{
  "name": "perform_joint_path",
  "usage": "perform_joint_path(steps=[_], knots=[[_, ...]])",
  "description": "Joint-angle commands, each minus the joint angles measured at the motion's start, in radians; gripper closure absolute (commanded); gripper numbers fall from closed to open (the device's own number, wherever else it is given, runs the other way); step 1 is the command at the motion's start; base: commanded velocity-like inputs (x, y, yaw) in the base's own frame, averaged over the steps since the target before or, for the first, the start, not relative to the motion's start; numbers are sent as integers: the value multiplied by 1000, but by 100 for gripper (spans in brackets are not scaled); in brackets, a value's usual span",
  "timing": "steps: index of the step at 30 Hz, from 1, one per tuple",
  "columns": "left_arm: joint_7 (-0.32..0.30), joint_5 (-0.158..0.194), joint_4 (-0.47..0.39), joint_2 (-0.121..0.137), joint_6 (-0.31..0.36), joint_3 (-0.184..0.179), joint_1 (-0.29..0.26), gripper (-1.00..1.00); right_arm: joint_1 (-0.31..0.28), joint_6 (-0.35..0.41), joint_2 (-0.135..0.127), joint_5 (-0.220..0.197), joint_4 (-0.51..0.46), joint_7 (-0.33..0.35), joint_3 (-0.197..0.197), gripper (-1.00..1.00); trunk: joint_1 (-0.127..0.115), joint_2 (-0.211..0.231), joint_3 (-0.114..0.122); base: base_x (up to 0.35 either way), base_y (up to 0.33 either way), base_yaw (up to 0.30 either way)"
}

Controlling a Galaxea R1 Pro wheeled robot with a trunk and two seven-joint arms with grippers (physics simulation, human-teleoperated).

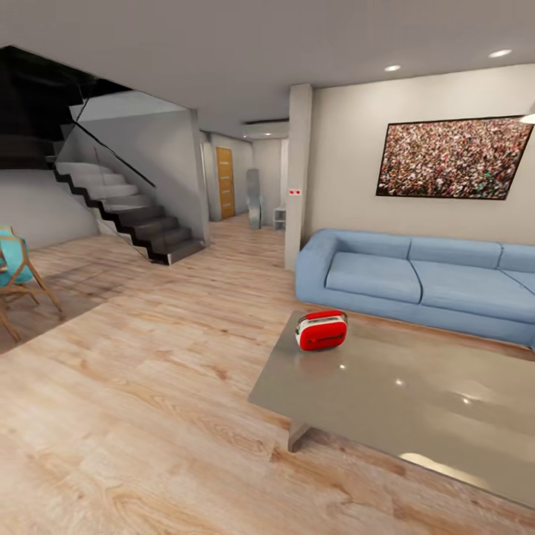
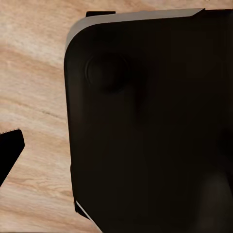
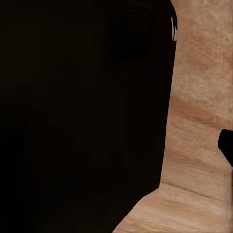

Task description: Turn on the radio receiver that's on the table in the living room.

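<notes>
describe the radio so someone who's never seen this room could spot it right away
Find the long blue sofa under the big framed crowd picture. In front of it stands a low glossy grey-brown table, and the radio receiver sits near its far left corner. It is small, rounded, bright red with white trim.

open wood floor [image 1: 148,386] up to the table [image 1: 416,401], sofa [image 1: 416,279] close behind its far edge

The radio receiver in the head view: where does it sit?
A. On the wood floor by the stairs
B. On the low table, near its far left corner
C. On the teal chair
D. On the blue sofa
B: the red radio receiver stands on the glossy table, near the corner closest to the blue sofa.
</notes>
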Motion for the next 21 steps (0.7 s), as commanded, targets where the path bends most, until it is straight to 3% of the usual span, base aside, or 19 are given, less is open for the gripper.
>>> perform_joint_path(steps=[1,21], knots=[[0,0,0,0,0,0,0,-100,0,0,0,0,0,0,0,-100,0,0,0,40,22,280],[0,0,-1,-1,-2,0,0,-100,0,0,0,0,0,-3,0,-100,0,0,-7,4,2,282]])
